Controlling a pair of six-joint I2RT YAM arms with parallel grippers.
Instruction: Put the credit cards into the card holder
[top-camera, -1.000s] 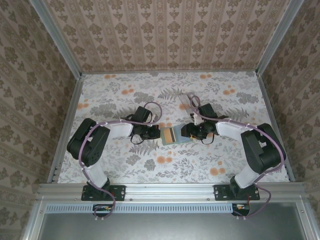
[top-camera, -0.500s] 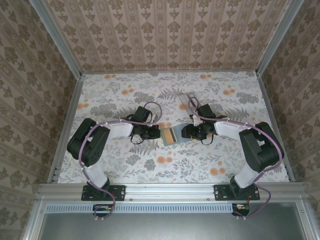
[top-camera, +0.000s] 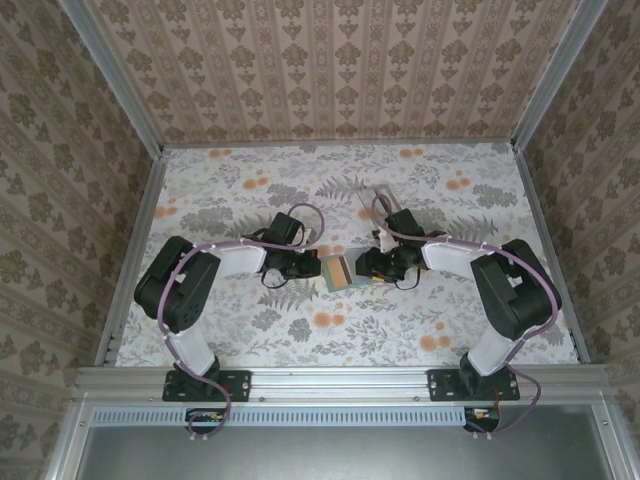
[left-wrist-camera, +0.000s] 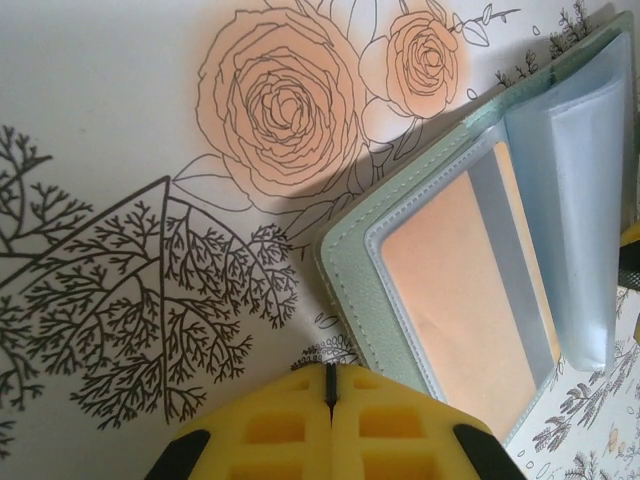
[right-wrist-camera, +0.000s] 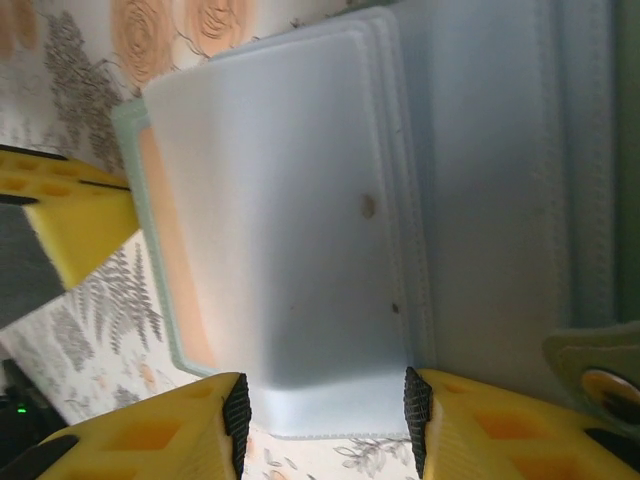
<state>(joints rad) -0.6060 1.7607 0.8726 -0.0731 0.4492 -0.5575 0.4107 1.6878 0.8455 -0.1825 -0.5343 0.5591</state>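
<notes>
The green card holder (top-camera: 338, 271) lies open on the table between my two grippers. In the left wrist view its green edge (left-wrist-camera: 400, 300) frames clear sleeves, and a tan-orange credit card (left-wrist-camera: 455, 290) sits inside one sleeve. My left gripper (left-wrist-camera: 330, 385) is shut with nothing in it, its tips right at the holder's near edge. My right gripper (right-wrist-camera: 325, 415) hangs over the holder's frosted sleeves (right-wrist-camera: 290, 200). Its jaws stand apart, one on either side of the sleeve stack's end. A strip of the orange card (right-wrist-camera: 175, 270) shows under those sleeves.
A clear plastic slotted stand (top-camera: 373, 199) stands just behind the right arm's wrist. The holder's closing tab with its snap (right-wrist-camera: 600, 380) lies beside my right finger. Patterned walls close off the table at the left, right and back.
My right gripper has slid left onto the card holder and its jaws have narrowed a little. The left gripper and the holder have stayed put.
</notes>
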